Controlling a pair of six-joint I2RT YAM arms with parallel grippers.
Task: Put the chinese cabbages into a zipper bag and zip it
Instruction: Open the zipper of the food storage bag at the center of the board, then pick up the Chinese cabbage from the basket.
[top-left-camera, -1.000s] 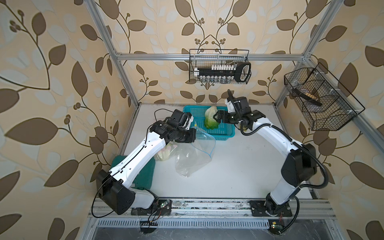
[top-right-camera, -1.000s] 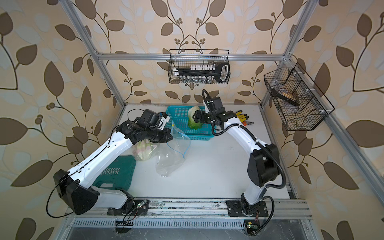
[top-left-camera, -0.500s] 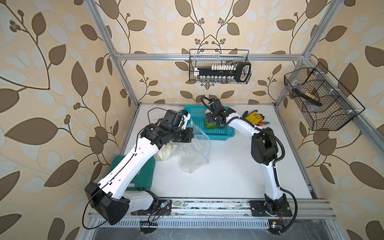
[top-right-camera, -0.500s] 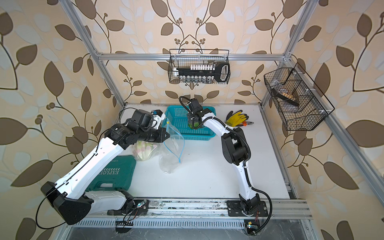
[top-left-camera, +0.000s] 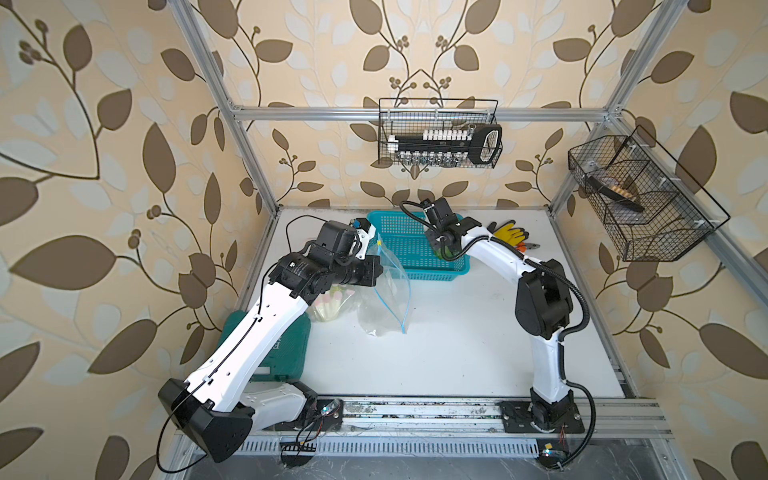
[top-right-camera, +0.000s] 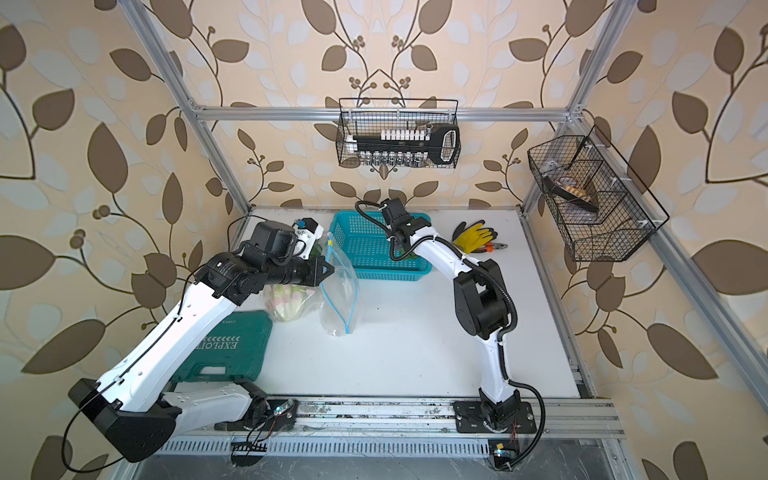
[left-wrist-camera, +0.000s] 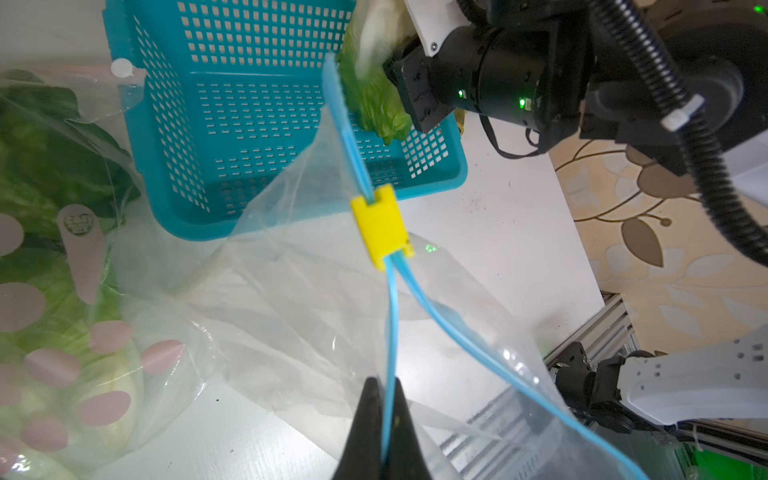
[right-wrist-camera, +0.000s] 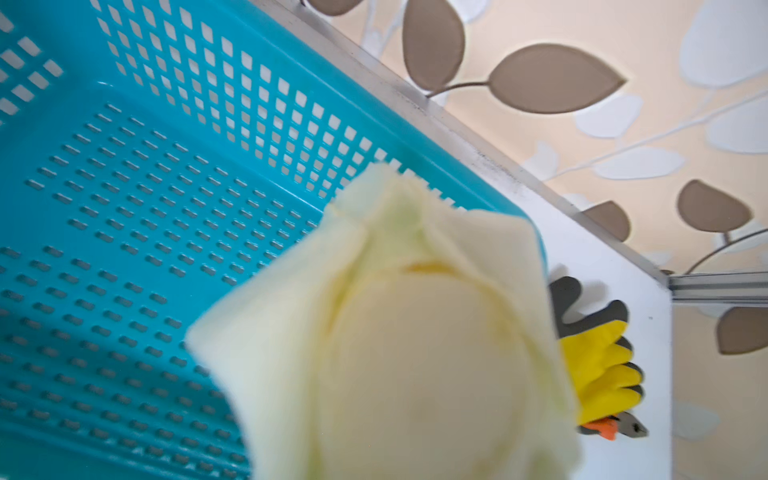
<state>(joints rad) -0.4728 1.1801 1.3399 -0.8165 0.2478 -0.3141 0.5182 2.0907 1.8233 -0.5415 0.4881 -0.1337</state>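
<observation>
1. Left wrist view: my left gripper (left-wrist-camera: 384, 428) is pinched tight on one thin blue zipper track (left-wrist-camera: 390, 332) of a clear, floppy plastic zipper bag (left-wrist-camera: 291, 311). It holds the bag's mouth up off the white table (top-left-camera: 457, 332).
2. Further along that track sits a chunky yellow plastic slider (left-wrist-camera: 380, 226). Between it and my pinch the two tracks part, so the mouth is open.
3. My right gripper (left-wrist-camera: 405, 70) is at a chinese cabbage (right-wrist-camera: 415, 353) with a round whitish base and crinkled light-green leaves. Behind it is a teal perforated plastic basket (right-wrist-camera: 124, 208). The cabbage hides my fingers, so I cannot tell whether they have clamped.
4. I judge this head light but soft. Its leaves would bruise or tear, so the firmer ribbed base is the place to hold.
5. More leafy heads lie in a clear pink-spotted wrapper (left-wrist-camera: 62, 353) on the table, just beside the bag.
6. I expect the bag film to be limp and slippery, so its mouth will sag without support.
</observation>
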